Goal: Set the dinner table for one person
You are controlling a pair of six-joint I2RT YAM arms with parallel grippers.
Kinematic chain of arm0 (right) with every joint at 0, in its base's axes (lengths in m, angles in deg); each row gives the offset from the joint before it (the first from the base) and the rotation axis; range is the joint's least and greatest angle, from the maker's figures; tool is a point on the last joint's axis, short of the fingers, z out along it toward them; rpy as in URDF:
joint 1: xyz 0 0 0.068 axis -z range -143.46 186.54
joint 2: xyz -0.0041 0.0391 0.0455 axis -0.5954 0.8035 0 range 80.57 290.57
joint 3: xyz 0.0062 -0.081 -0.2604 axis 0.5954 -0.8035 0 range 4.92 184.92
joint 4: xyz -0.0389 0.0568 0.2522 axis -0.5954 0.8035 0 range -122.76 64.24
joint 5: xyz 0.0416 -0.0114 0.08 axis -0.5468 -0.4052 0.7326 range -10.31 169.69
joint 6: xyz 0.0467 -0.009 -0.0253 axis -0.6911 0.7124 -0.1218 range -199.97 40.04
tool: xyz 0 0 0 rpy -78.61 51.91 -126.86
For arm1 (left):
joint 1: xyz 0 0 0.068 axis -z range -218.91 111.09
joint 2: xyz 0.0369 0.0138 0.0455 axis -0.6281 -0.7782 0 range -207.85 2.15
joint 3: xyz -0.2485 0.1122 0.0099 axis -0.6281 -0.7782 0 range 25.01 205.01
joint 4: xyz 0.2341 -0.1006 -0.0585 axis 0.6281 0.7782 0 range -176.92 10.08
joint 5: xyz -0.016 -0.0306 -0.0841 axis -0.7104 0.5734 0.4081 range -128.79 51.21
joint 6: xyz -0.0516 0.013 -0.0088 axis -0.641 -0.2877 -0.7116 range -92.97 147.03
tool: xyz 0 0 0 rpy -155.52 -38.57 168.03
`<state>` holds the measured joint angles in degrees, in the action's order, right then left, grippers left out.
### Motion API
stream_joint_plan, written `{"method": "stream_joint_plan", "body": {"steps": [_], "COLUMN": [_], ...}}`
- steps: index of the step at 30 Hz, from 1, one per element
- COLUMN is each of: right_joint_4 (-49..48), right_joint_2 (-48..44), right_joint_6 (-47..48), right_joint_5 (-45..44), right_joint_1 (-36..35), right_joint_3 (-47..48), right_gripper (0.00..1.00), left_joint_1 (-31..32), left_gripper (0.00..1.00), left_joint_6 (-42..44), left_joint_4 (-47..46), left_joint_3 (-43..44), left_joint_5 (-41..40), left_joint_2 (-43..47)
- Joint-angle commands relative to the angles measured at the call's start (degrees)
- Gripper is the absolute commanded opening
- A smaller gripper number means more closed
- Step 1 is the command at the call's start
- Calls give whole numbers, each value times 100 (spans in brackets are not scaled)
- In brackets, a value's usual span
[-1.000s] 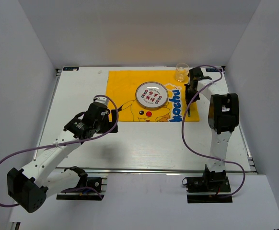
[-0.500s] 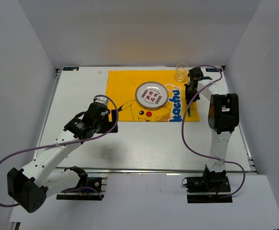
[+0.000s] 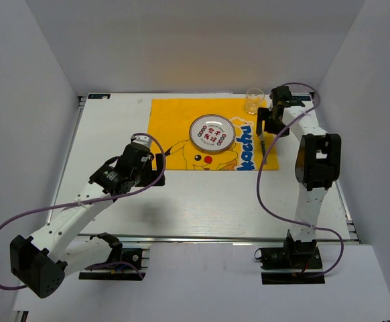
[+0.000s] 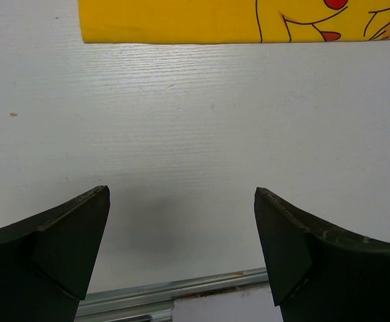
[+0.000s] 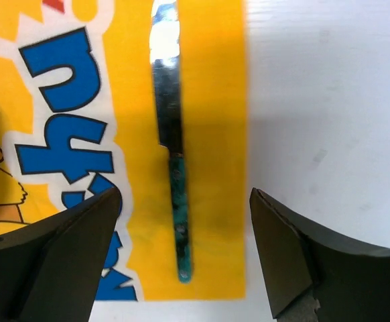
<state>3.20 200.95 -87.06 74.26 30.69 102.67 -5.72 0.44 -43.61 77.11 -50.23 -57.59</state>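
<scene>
I am reading blue "kachu" on the yellow mat (image 3: 181, 127) at twelve o'clock on the dinner table (image 3: 202, 201). Only the right wrist view is showing the knife (image 5: 170, 100) as green-handled, lying between the spread fingers of the right gripper (image 5: 183, 194); the left gripper (image 4: 180, 194) is gaping, empty.

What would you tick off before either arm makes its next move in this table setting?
1. Knife lying flat on the yellow mat, clear of the fingers: ok.
2. Right gripper open above it: ok.
3. Left gripper open, empty, over bare dinner table: ok.
4. Plate on the mat: ok.
5. Glass upright at the mat's far right corner: ok.
6. Other cutlery laid out: not ok, none in view.
</scene>
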Motion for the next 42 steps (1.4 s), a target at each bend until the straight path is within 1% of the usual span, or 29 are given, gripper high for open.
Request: {"method": "stream_joint_plan", "body": {"steps": [1, 2, 4, 6, 7, 10, 13, 15, 18, 23, 27, 29, 33, 34, 35, 38, 39, 40, 41, 42], "right_joint_4": [340, 402, 280, 34, 16, -168, -265, -492, -757, -916, -1012, -1100, -1144, -1162, -1179, -1320, -1364, -1355, -1355, -1390], "right_joint_2": [-585, -629, -927, -1217, -1297, -1560, -1736, -1982, -2360, -2633, -2686, -2643, -2239, -2194, -2124, -2053, -2053, -1923, -1852, -1851], "right_joint_6": [-230, -266, -371, -503, -538, -600, -740, -846, -917, -926, -908, -943, -969, -961, -952, -969, -969, -969, -969, -961], "right_joint_5": [-230, -291, -362, -467, -563, -1064, -1048, -1039, -1188, -1171, -1460, -1339, -960, -916, -881, -697, -679, -609, -600, -608], "right_joint_1": [442, 514, 943, 1111, 1295, 1472, 1665, 1745, 1833, 1982, 2061, 2140, 2202, 2202, 2219, 2272, 2272, 2281, 2290, 2281], "right_joint_3": [209, -26, -422, -1009, -1135, -1697, -2189, -2662, -3111, -3456, -3701, -3790, -3825, -3834, -3852, -3966, -3983, -3975, -3966, -3992], "right_gripper": [85, 85, 87, 88, 88, 89, 89, 89, 89, 89, 89, 89, 87, 86, 83, 67, 67, 57, 51, 48], "left_joint_1": [21, 21, 21, 21, 21, 21, 21, 21, 21, 21, 74, 74, 74, 74, 74, 74, 74, 74, 74, 74], "left_gripper": [98, 98, 98, 98, 98, 98, 98, 98, 98, 98, 98, 98, 98, 98, 98, 98, 98, 98, 98, 98], "left_joint_6": [-13, -13, -13, 5, 13, 48, 110, 145, 163, 180, 128, 93, 66, 49, 40, 31, 31, 22, 31, 31], "left_joint_4": [-42, -24, -42, -77, -77, -112, -147, -174, -183, -200, -139, -139, -112, -104, -95, -112, -103, -95, -103, -112], "left_joint_3": [-50, -50, -59, -68, -68, -68, -77, -77, -68, -77, -68, -68, -68, -68, -68, -68, -68, -68, -68, -77], "left_joint_5": [2, 2, 10, 54, 89, 194, 309, 397, 476, 538, 424, 354, 283, 274, 265, 257, 257, 257, 265, 257], "left_joint_2": [209, 235, 279, 288, 271, 192, 130, 25, -116, -256, -274, -257, -257, -257, -266, -222, -213, -213, -196, -178]}}
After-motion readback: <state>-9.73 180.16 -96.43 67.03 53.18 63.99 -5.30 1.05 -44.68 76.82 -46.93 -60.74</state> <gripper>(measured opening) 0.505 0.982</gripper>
